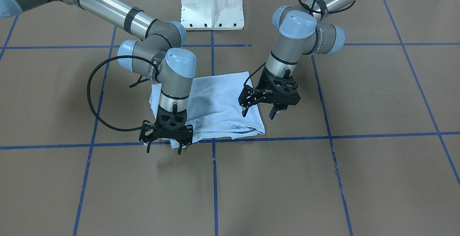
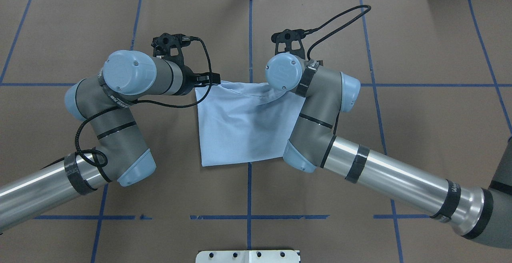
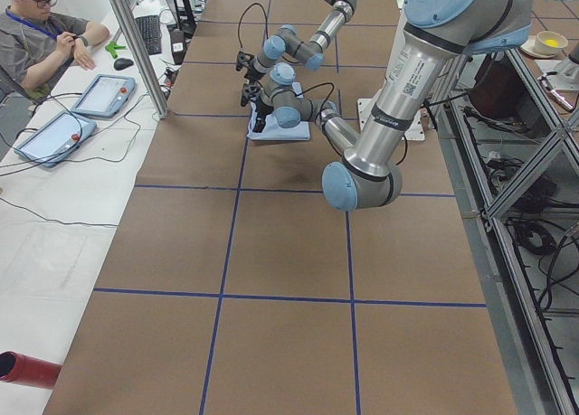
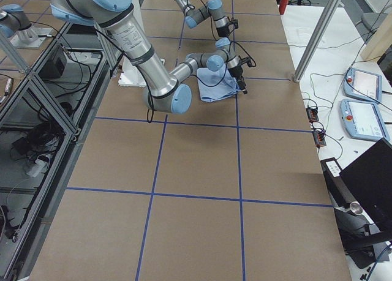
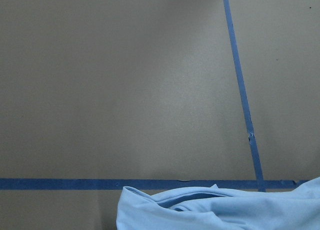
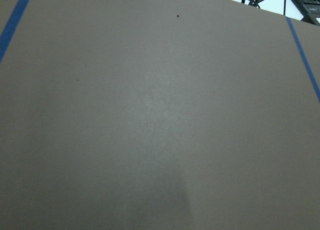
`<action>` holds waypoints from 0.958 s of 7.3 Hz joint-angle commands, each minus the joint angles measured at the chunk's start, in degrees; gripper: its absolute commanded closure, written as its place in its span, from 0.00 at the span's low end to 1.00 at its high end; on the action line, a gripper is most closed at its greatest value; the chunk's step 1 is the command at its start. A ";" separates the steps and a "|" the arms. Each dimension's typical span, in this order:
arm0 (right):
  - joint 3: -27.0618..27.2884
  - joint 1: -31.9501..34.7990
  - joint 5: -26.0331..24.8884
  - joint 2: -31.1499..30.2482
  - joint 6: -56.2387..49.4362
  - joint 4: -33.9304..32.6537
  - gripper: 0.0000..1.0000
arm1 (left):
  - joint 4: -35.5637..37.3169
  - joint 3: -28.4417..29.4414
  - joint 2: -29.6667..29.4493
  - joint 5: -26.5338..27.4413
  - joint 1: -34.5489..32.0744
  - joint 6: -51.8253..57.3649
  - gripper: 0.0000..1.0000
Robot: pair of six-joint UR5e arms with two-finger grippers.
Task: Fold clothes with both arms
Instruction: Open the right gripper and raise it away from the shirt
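The clothes are one light blue T-shirt point(image 1: 215, 103), folded into a rough rectangle on the brown table point(image 1: 323, 185); its chest print is hidden. In the overhead view the shirt point(image 2: 240, 123) lies between both arms. My left gripper point(image 1: 258, 113) hovers open over the shirt's edge on the robot's left side, with nothing between its fingers. My right gripper point(image 1: 163, 149) stands open at the shirt's far corner on the opposite side, one finger close to the bunched hem. The left wrist view shows a rumpled edge of the shirt point(image 5: 225, 210); the right wrist view shows mostly table.
The white pedestal base point(image 1: 212, 6) stands behind the shirt. Blue tape lines point(image 1: 334, 135) grid the table. A person point(image 3: 41, 35) sits at a side desk with tablets point(image 3: 104, 94). A red cylinder point(image 3: 27, 370) lies at that desk's near end.
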 commanded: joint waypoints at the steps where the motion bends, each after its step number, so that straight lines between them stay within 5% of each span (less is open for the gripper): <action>1: -0.77 6.70 11.76 0.26 -2.14 6.12 0.00 | 0.26 0.00 0.07 0.00 0.26 -0.09 0.00; 3: 0.10 8.84 18.94 0.43 -2.32 8.19 0.00 | 1.31 1.31 -0.45 0.35 1.23 -0.61 0.00; 7: 0.72 8.84 19.05 0.34 -2.32 8.19 0.00 | 1.32 8.17 -3.88 0.70 1.58 -1.23 0.00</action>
